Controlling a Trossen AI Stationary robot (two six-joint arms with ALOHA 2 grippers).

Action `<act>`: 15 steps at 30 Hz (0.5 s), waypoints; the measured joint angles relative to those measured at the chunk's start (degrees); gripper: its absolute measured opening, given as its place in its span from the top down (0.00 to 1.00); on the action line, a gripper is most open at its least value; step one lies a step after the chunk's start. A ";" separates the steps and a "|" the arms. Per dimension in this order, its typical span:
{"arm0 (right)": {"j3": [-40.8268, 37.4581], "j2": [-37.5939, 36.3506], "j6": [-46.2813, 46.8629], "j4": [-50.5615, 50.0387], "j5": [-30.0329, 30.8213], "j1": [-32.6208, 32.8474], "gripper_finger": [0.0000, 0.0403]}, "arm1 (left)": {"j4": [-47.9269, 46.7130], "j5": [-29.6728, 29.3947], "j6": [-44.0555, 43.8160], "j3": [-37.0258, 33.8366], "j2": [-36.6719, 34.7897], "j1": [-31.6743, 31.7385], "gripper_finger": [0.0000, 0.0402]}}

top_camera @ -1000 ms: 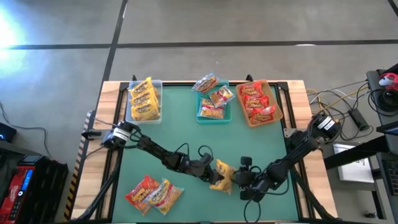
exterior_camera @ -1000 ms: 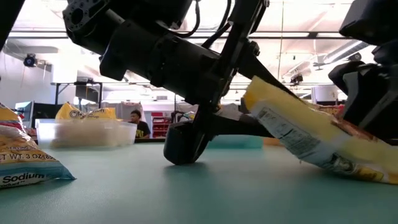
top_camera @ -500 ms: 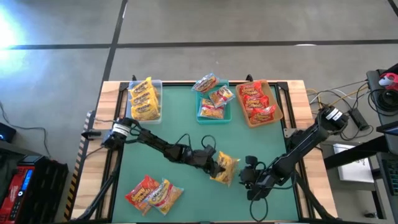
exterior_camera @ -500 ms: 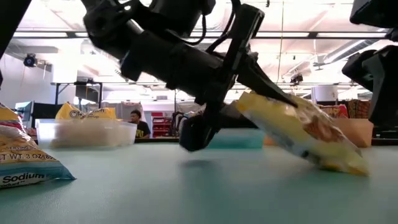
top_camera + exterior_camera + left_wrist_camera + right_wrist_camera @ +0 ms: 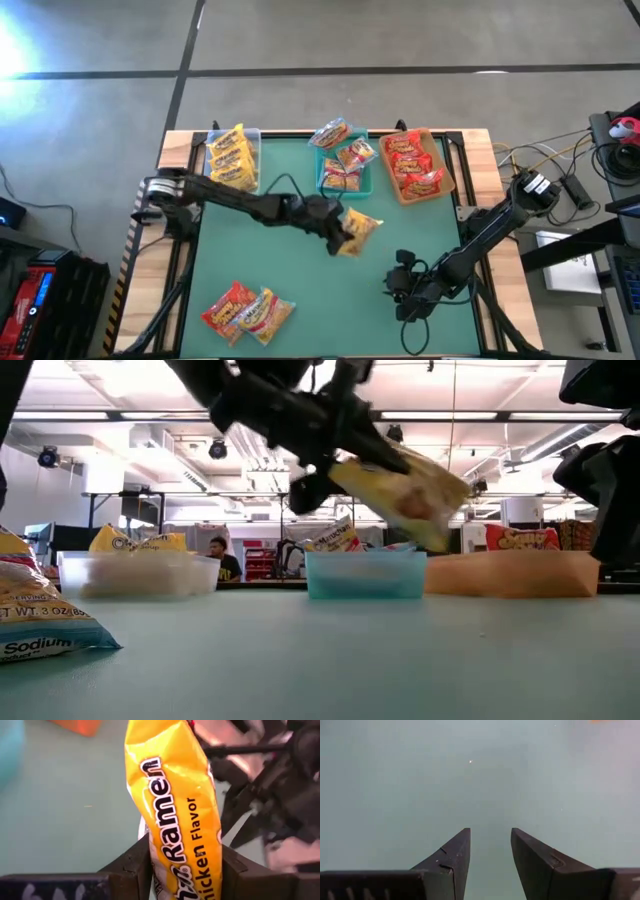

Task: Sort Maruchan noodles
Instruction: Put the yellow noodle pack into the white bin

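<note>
My left gripper [image 5: 340, 228] is shut on a yellow Maruchan noodles packet [image 5: 358, 231] and holds it in the air over the middle of the green table, near the teal bin [image 5: 344, 166]. The packet [image 5: 175, 805] fills the middle of the left wrist view. The clear bin [image 5: 233, 160] at the far left holds yellow packets, the teal bin multicoloured ones, the tan bin [image 5: 415, 165] red ones. A red packet and a yellow one [image 5: 247, 311] lie flat at the near left. My right gripper [image 5: 398, 283] hovers open at the near right with nothing between its fingers [image 5: 490, 855]. My left gripper pinches the yellow packet near one end [image 5: 182, 865] between its two fingers [image 5: 135, 865], one on each flat face. The fingers come from the table's left, slanting down. The packet sticks out beyond the fingertips toward the right, tilted, lifted clear of the table [image 5: 400, 485].
Bare green table [image 5: 300, 270] lies between the near packets and my right arm. Cables and equipment [image 5: 590, 170] sit beyond the table's right edge. A person [image 5: 218, 555] sits far off in the room behind.
My left gripper has risen with the yellow packet and carried it toward the far edge, rolling its wrist; the packet, whose lower end touched the table, now hangs clear. My right gripper let the packet go early on and drew back a little toward the right.
</note>
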 joint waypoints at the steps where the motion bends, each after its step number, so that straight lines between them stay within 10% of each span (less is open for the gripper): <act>1: 0.00 0.00 -0.02 -0.01 0.68 0.00 0.67 | -2.52 0.05 2.34 0.00 -1.39 0.54 0.70; 15: 0.00 0.00 -0.67 0.09 12.41 -2.07 0.67 | -43.44 -16.28 18.29 0.15 -20.27 7.36 0.70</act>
